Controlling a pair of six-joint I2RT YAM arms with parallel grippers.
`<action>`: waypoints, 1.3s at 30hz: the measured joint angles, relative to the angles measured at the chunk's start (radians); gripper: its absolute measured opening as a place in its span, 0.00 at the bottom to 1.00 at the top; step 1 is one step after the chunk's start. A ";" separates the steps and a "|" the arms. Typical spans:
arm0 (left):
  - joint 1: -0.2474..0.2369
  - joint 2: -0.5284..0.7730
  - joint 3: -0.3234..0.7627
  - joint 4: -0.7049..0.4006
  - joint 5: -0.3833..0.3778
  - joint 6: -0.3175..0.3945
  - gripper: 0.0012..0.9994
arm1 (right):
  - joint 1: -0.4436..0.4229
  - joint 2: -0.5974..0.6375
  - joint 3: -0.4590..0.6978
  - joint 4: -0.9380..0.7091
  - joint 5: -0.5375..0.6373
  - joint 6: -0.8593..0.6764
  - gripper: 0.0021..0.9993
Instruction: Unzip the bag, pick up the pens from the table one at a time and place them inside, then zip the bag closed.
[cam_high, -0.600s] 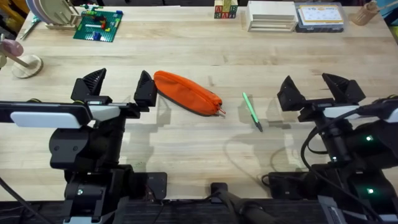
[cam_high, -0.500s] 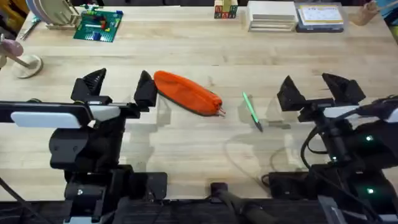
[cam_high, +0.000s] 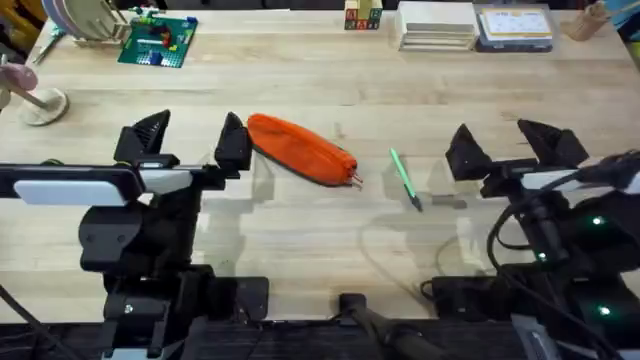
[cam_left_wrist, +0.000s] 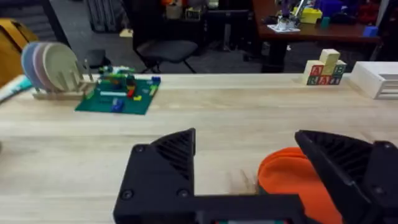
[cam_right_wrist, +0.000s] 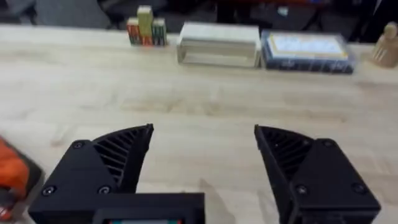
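Overhead, the left gripper (cam_high: 190, 142) hangs with fingers apart, one finger just beside the orange bag (cam_high: 300, 149) (zipped, lying on the table (cam_high: 330, 70)); the green pen (cam_high: 404, 178) lies between bag and wide-open right gripper (cam_high: 512, 148).

black arms, white link covers, ribbed black claw fingers (cam_right_wrist: 121, 155), green leds

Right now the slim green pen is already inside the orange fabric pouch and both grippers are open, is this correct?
Not quite. In the overhead view the slim green pen lies on the wooden table, beside the orange fabric pouch. Both the left gripper and right gripper are open.
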 joint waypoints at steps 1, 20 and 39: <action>0.000 0.000 0.011 -0.033 0.004 -0.025 0.99 | 0.000 0.005 0.051 -0.101 -0.005 0.000 1.00; 0.000 0.805 0.827 -0.319 0.052 0.068 0.99 | 0.000 0.712 0.873 -0.464 -0.031 0.001 1.00; 0.035 1.150 1.089 -0.763 0.374 0.969 0.99 | 0.000 0.789 0.914 -0.472 -0.038 0.003 1.00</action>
